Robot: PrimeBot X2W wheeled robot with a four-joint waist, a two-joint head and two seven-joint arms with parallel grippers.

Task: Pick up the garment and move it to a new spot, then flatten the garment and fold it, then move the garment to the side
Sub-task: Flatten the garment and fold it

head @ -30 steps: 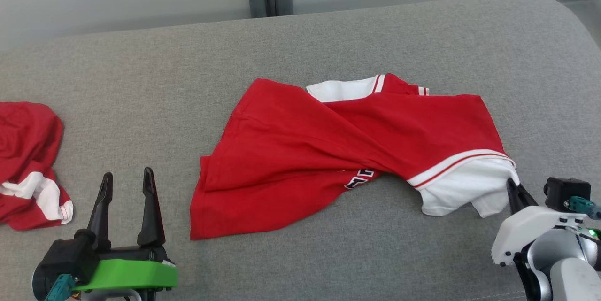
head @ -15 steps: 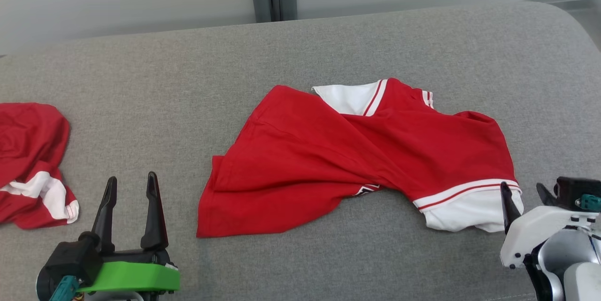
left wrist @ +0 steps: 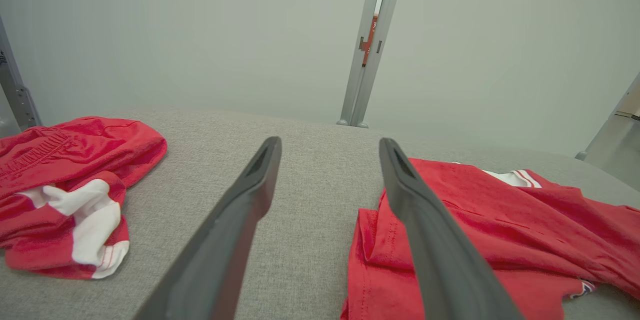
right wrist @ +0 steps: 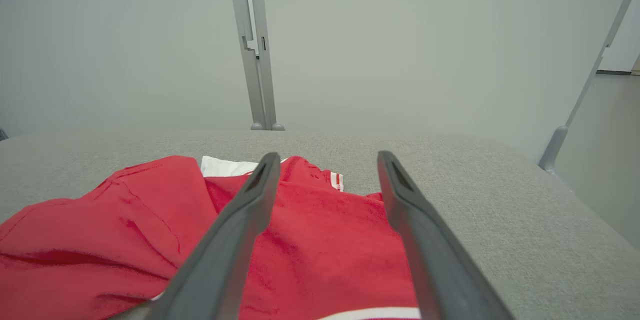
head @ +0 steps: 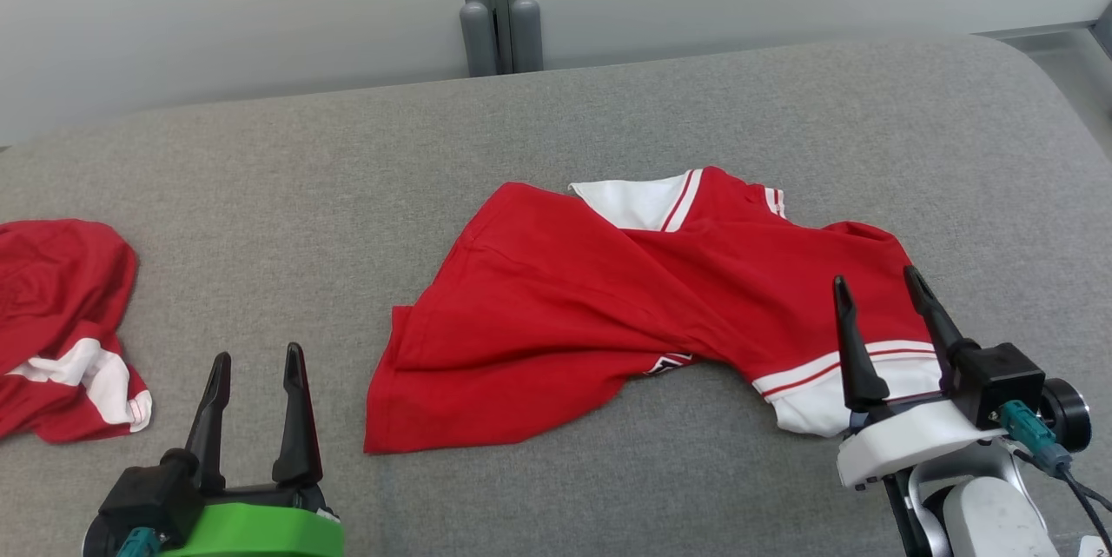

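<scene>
The left pincer (head: 258, 354) has long dark fingers (head: 297, 418) and a green base (head: 252, 531); the right pincer (head: 875, 276) has a white base (head: 903, 444) and a teal plug (head: 1025, 431).

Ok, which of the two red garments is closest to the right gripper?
The red jersey spread out centrally: the right gripper sits over its white-striped end. The bunched red garment lies far left.

We see the crumpled red-and-white cloth bundle (head: 61, 322) cut off by the head view's left edge; dark lettering (head: 669, 361) on the red jersey garment (head: 608, 305) is mostly tucked under, unreadable.
</scene>
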